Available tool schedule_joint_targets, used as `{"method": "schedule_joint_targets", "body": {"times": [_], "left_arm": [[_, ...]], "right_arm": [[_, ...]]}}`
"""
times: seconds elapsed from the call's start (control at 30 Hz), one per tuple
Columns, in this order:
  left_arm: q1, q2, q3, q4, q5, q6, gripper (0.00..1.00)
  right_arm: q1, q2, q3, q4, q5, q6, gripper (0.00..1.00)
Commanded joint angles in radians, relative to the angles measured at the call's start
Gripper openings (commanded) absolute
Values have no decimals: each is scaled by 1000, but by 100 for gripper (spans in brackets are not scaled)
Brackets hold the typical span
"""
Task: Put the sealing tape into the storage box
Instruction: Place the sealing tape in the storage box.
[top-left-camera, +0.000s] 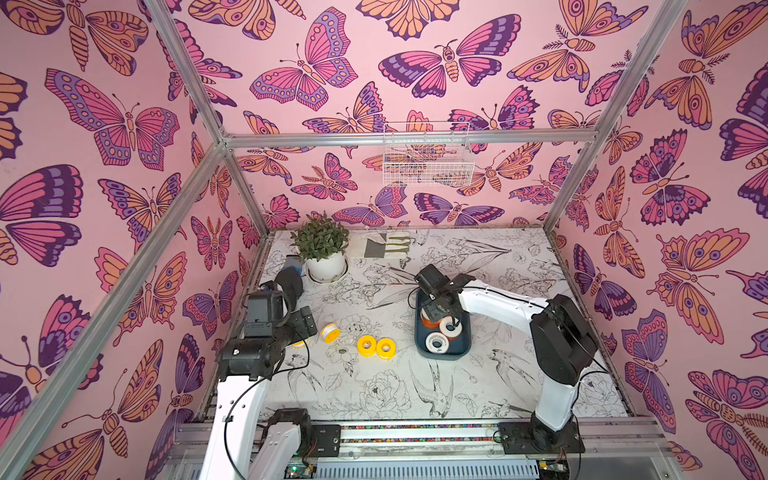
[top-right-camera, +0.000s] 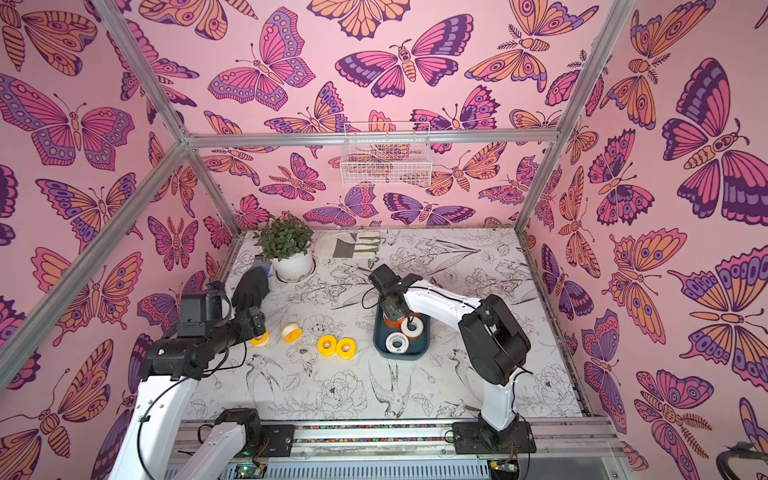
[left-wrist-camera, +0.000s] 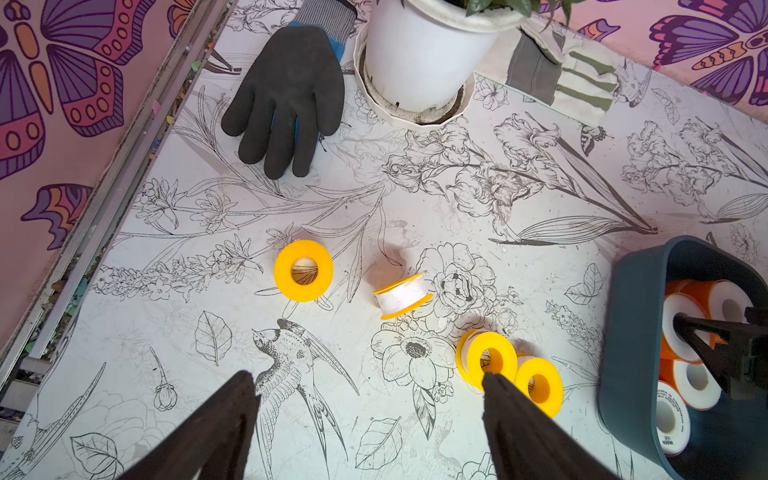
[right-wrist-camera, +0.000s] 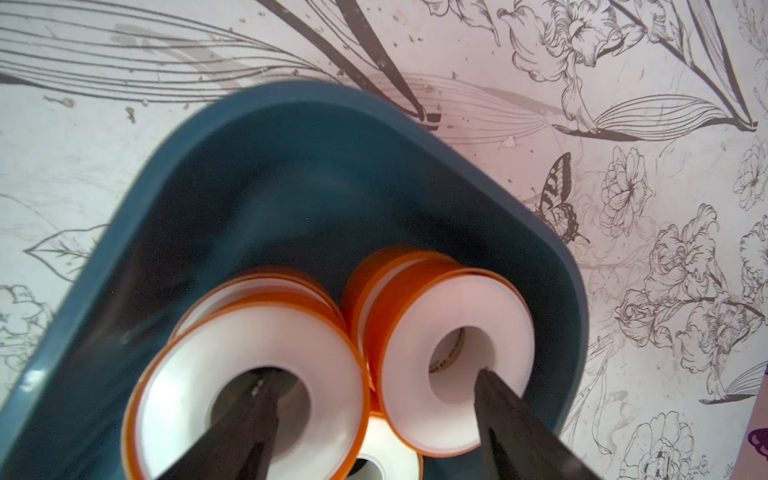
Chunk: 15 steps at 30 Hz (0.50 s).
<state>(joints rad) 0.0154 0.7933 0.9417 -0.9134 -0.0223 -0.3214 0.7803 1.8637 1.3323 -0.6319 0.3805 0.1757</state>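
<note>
- The storage box (top-left-camera: 443, 355) sits on the table (top-left-camera: 374, 399), right of frame centre in both top views. It holds several orange-spooled rolls of sealing tape (top-left-camera: 436, 341).
- The right gripper (right-wrist-camera: 374, 372) reaches down into the box with its jaws spread, grasping nothing. One fingertip (right-wrist-camera: 249, 399) pokes into a roll's centre hole, and the other touches the neighbouring roll at its hole.
- Four yellow-spooled rolls (top-right-camera: 327, 345) lie on the table left of the box.
- The left gripper (left-wrist-camera: 368, 376) hovers above them, jaws wide apart and empty.

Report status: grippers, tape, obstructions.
Left gripper open, above the table rolls. Right gripper open, down in storage box over orange rolls. Four yellow rolls outside on table. No obstruction seen.
</note>
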Motion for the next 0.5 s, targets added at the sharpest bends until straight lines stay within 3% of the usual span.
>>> {"method": "schedule_joint_targets", "body": {"times": [0.0, 0.47], "left_arm": [[0, -3, -17, 5, 4, 13, 89], [0, -1, -15, 4, 7, 13, 89]], "right_arm": [[-6, 5, 22, 0, -6, 7, 79], [-6, 23, 40, 15, 21, 1, 80]]}}
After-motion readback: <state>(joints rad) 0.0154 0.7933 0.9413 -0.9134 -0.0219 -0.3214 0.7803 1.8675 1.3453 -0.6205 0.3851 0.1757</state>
